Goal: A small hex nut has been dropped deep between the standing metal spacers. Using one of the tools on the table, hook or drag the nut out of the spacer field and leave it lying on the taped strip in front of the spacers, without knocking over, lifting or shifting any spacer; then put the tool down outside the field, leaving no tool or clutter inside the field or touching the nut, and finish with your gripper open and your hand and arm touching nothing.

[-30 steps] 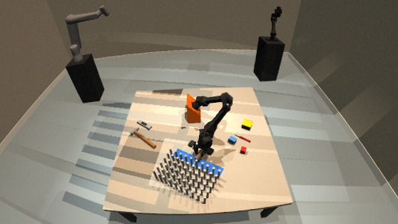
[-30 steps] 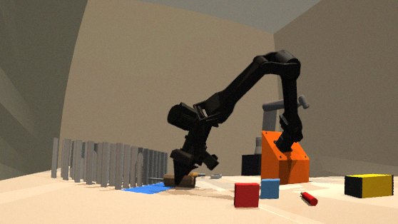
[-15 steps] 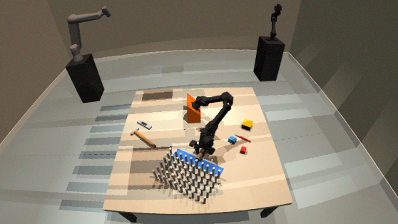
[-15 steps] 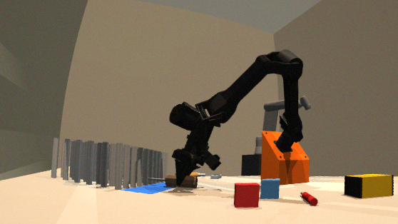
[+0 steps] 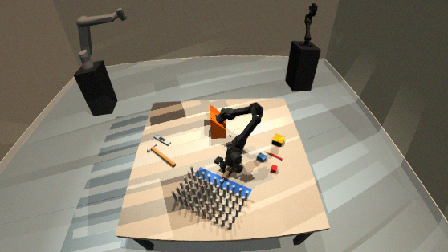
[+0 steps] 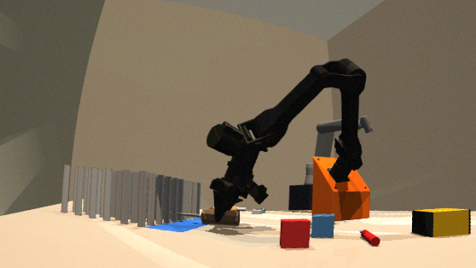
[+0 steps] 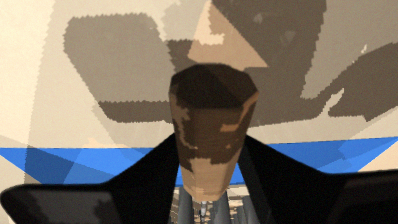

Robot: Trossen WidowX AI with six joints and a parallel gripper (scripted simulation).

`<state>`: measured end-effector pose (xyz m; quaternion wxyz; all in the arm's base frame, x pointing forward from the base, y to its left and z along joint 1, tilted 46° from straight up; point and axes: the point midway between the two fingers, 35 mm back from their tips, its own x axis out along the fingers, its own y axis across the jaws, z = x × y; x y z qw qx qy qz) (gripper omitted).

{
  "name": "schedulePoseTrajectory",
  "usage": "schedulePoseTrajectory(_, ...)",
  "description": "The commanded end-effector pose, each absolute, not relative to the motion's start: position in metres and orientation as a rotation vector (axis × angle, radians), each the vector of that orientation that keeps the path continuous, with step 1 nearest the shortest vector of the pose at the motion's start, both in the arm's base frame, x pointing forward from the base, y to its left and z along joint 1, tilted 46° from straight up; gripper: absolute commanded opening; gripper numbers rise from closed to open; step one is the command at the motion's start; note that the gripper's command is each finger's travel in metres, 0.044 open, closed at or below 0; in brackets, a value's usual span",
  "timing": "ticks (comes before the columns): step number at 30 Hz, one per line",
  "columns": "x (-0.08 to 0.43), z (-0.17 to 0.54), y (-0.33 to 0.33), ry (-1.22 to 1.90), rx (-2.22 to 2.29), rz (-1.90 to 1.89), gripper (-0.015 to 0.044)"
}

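My gripper (image 5: 226, 174) (image 6: 219, 218) (image 7: 206, 137) is shut on the brown wooden handle (image 6: 232, 217) (image 7: 215, 120) of a tool, low at the blue strip. The tool's thin metal shaft (image 6: 188, 214) (image 7: 203, 207) points from the handle in among the spacers; its far end is hidden. The grey metal spacers (image 5: 230, 221) (image 6: 143, 198) stand upright in rows. The blue taped strip (image 5: 213, 175) (image 6: 175, 226) (image 7: 310, 156) lies along their front edge, partly under the gripper. The hex nut cannot be made out in any view.
A hammer (image 5: 162, 156) and a grey tool (image 5: 162, 140) lie left. On the right are a red block (image 5: 274, 168) (image 6: 294, 233), blue block (image 5: 261, 157) (image 6: 322, 226), red pen-like tool (image 5: 275, 156) (image 6: 370, 237) and yellow-black block (image 5: 278, 140) (image 6: 452, 223). An orange wedge (image 5: 217, 132) (image 6: 320, 192) stands behind.
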<state>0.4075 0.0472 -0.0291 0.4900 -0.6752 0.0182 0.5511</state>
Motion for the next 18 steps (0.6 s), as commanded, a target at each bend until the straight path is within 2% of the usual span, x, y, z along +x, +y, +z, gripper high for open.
schedulePoseTrajectory(1, 0.4051, -0.0279, 0.048, 0.051, -1.64, 1.337, 0.0)
schedulePoseTrajectory(18, 0.3964, -0.0236, 0.0537, 0.051, -1.639, 1.337, 0.0)
